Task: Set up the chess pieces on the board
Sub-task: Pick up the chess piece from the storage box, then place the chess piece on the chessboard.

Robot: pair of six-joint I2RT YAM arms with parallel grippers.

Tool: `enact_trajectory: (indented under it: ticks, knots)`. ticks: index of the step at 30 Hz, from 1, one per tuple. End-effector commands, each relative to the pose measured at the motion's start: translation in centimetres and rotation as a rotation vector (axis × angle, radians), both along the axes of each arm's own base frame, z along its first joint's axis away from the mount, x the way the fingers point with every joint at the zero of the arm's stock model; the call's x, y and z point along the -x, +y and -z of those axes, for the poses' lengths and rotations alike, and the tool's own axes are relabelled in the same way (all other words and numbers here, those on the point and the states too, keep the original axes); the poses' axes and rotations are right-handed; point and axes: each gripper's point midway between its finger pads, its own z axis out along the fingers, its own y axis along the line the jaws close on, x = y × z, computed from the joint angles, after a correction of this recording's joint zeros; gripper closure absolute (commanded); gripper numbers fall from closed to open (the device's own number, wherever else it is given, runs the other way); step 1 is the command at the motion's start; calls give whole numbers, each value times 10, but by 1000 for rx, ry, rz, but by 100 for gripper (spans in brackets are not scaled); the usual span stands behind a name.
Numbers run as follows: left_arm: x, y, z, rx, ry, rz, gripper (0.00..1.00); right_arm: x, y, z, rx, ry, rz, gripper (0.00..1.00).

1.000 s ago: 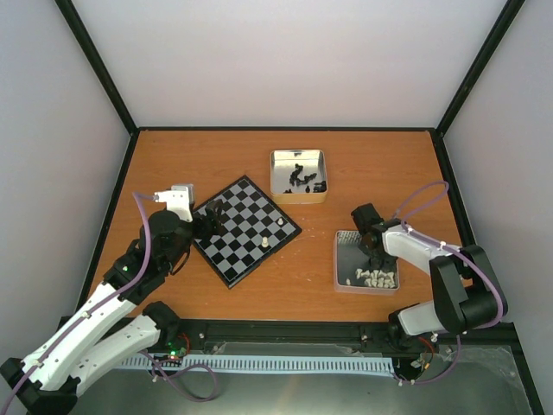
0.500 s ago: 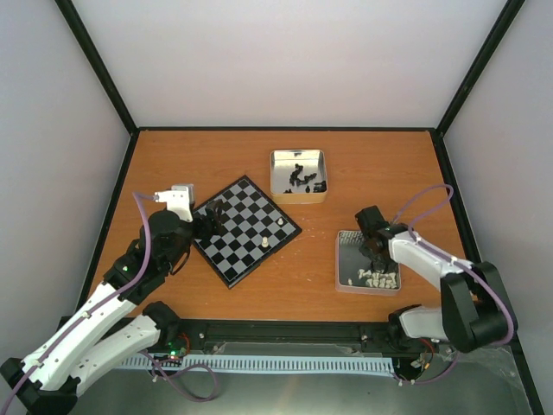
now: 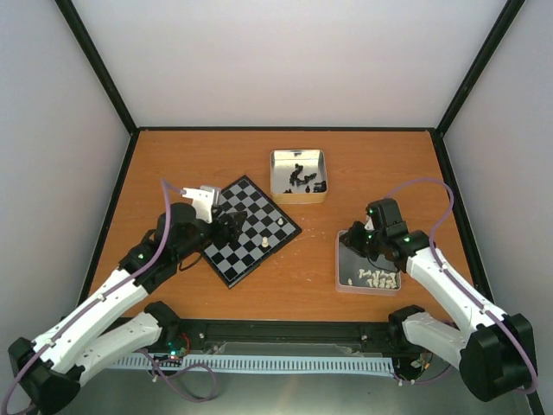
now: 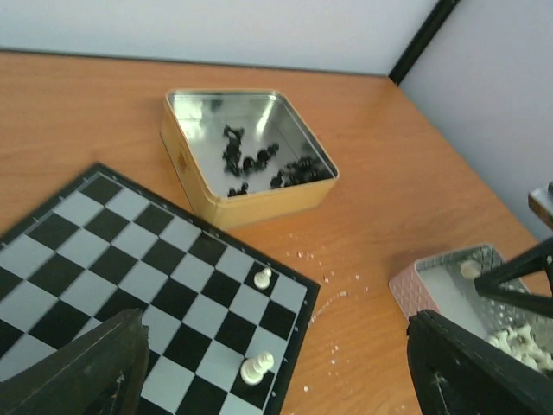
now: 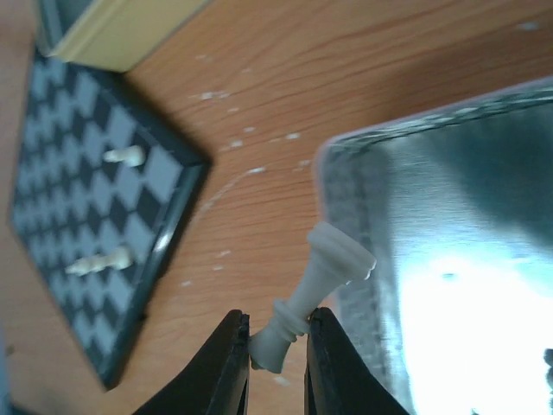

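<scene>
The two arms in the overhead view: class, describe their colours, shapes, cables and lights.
The left arm and right arm share smooth white shells linked by rounded black joints, each with a green light. A purple cable loops along each. The left gripper and right gripper are black, with flat tapered fingers.

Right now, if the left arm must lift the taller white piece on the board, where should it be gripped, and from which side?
Probably at the narrow stem under its head, coming straight down from above. The taller white piece stands upright near the chessboard rim, and the smaller white piece stands squares away, so the jaws fit on both sides.
</scene>
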Motion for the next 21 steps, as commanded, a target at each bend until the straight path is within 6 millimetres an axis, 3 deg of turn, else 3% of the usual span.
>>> enact_trajectory:
  ticks: [1,6,10,14,21]
  knots:
    - [3,-13,-5,49,32,57,18,-6,43,-42,-225,-56,-93,94]
    - [-2,0,-8,27,27,-18,18,-7,96,-52,-366,-10,-113,93]
    - [-12,40,-15,-34,-2,-229,18,-4,146,-47,-416,35,-160,93]
    - [-7,69,-28,-41,-66,-352,18,2,194,-36,-447,94,-221,93]
    - [1,81,-37,8,-126,-381,18,12,254,-14,-487,200,-302,94]
